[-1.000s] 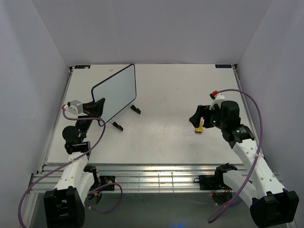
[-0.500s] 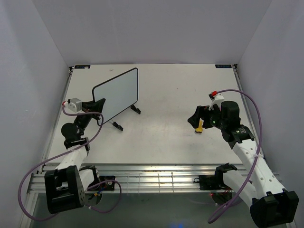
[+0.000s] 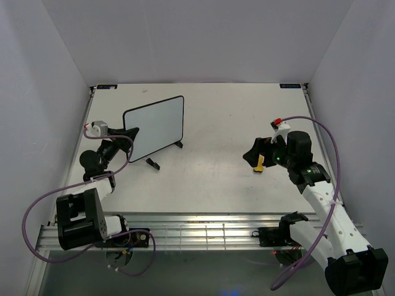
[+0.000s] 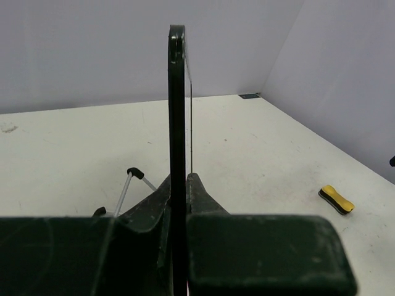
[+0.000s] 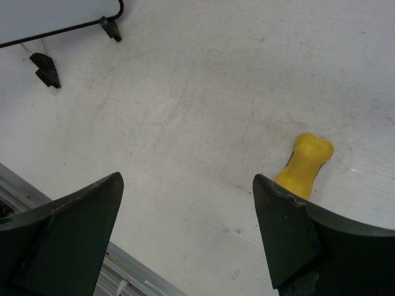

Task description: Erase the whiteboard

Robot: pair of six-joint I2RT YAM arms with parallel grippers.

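Note:
The whiteboard point(image 3: 154, 127) stands upright on black feet at the table's left, its white face blank. My left gripper point(image 3: 131, 135) is shut on the board's left edge; in the left wrist view the board point(image 4: 177, 111) shows edge-on, pinched in my left gripper point(image 4: 179, 185). The yellow bone-shaped eraser point(image 3: 260, 164) lies on the table at the right. My right gripper point(image 3: 254, 154) hovers open well above it; in the right wrist view the eraser point(image 5: 305, 165) lies beside the right fingertip point(image 5: 281, 216), outside the gap of my right gripper point(image 5: 188, 213).
The board's black feet point(image 5: 46, 69) and wire stand show at the right wrist view's upper left. The table's metal front rail point(image 3: 197, 231) runs along the near edge. White walls enclose the table on three sides.
My left arm has swung the held whiteboard, turning it to face the camera more squarely and shifting it slightly right. The right gripper has stayed over the eraser.

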